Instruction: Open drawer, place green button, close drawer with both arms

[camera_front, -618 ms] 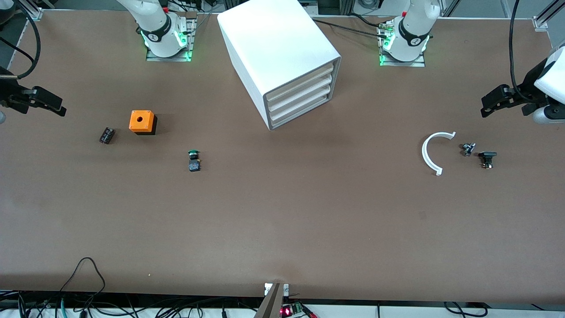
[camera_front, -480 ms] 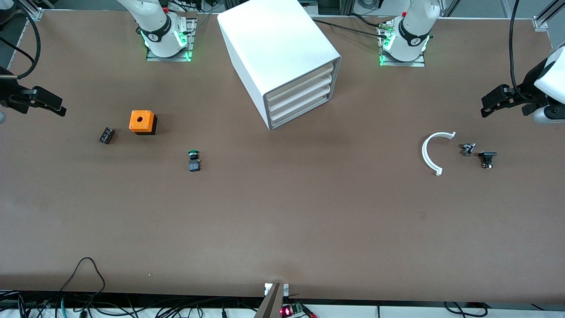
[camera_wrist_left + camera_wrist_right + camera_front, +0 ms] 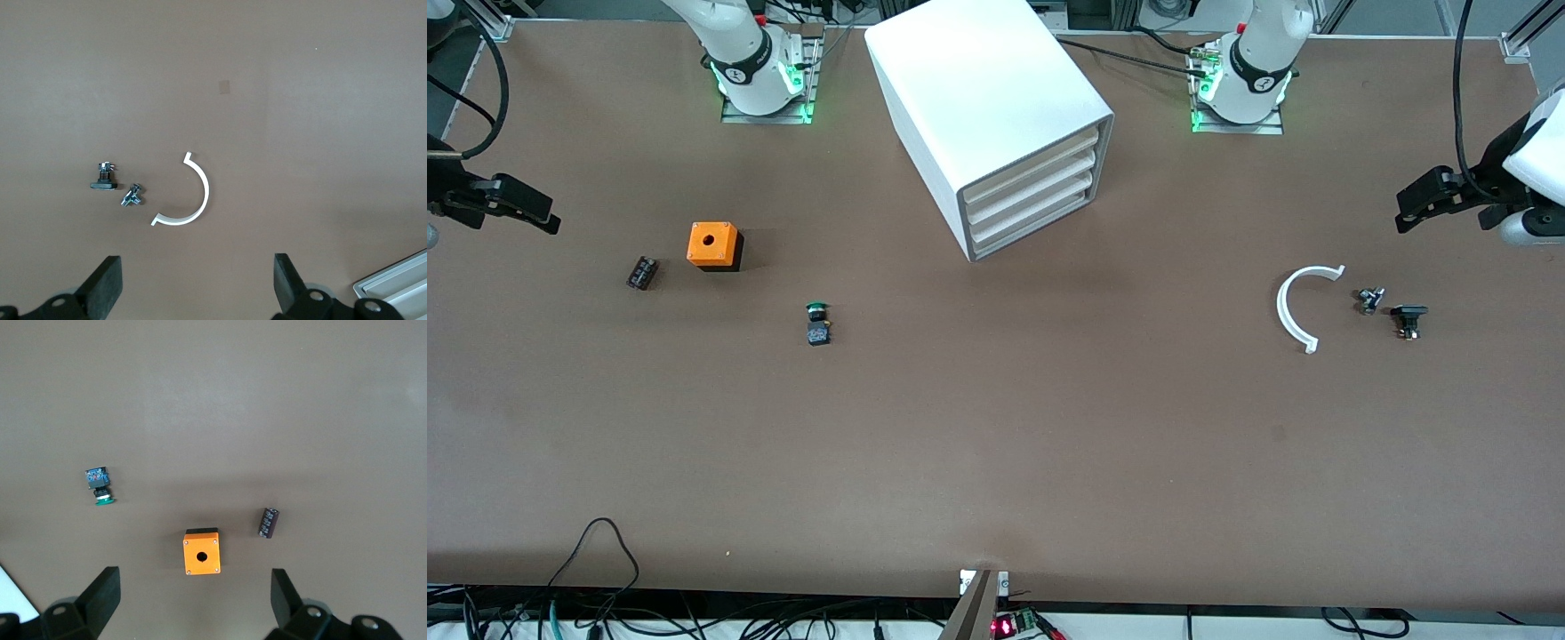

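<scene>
The boxy white cabinet stands on the matte brown bench, its bottom drawer flush and closed. The button, round green cap on a black-blue body, lies on its side near the orange cube. Left end effector and right end effector hang over the bench ends, fingers spread wide, empty.

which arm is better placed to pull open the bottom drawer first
Left, probably. The white cabinet's bottommost drawer is shut, and its front angles toward the left arm's end; the left gripper, jaws open, already has the cabinet's corner in view. The right gripper hangs over the other end of the bench.
</scene>
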`<state>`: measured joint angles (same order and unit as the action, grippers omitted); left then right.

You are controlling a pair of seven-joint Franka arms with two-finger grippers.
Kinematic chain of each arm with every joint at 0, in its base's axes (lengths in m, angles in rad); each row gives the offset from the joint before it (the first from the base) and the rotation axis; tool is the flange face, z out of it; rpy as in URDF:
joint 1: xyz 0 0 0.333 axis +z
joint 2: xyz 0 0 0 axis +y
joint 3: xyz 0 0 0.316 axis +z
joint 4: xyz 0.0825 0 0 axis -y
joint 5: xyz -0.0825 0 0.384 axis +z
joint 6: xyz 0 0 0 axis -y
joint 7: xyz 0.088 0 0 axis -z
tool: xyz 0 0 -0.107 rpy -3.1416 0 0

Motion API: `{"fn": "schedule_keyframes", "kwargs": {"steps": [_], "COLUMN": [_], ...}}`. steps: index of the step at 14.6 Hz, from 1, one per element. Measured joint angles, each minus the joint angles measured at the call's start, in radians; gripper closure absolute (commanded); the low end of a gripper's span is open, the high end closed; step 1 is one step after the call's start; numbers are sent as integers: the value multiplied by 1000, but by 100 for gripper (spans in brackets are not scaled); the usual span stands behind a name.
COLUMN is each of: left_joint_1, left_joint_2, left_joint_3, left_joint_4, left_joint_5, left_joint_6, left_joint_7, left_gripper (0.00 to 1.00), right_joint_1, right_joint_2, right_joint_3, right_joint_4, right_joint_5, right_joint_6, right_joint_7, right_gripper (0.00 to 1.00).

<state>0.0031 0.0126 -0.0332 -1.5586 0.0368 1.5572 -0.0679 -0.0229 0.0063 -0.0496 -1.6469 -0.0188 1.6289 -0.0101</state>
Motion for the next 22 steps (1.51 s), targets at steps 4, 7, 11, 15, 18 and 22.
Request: {"fn": "schedule_keyframes", "kwargs": {"steps": [4, 7, 11, 15, 18, 22], "left_joint_1": [0, -6, -7, -29, -38, -42], "left_joint_2": [0, 8, 22, 105, 191, 321], "left_joint_3": [-1, -2, -6, -21, -26, -46], "left_joint_4": [0, 0, -12, -82, -129, -195], "left_joint_5": [0, 0, 0, 0, -20, -322], "left_joint_6": [-1, -2, -10, 7, 20, 58], "left_joint_7": [0, 0, 0, 1, 3, 5], "left_gripper": [0, 0, 0, 0, 0, 0], "right_joint_1": [0, 0, 0, 3, 31, 118], "right_joint_2": [0, 1, 33, 73, 95, 140], "right_joint_3": [0, 0, 1, 2, 6, 10], "right_joint_4": [0, 0, 0, 0, 0, 0], "right_joint_5": [0, 0, 0, 1, 17, 30], "right_joint_6": [0, -1, -4, 3, 17, 90], "right_joint_7": [0, 0, 0, 0, 0, 7], "right_gripper": [0, 0, 0, 0, 0, 0]}}
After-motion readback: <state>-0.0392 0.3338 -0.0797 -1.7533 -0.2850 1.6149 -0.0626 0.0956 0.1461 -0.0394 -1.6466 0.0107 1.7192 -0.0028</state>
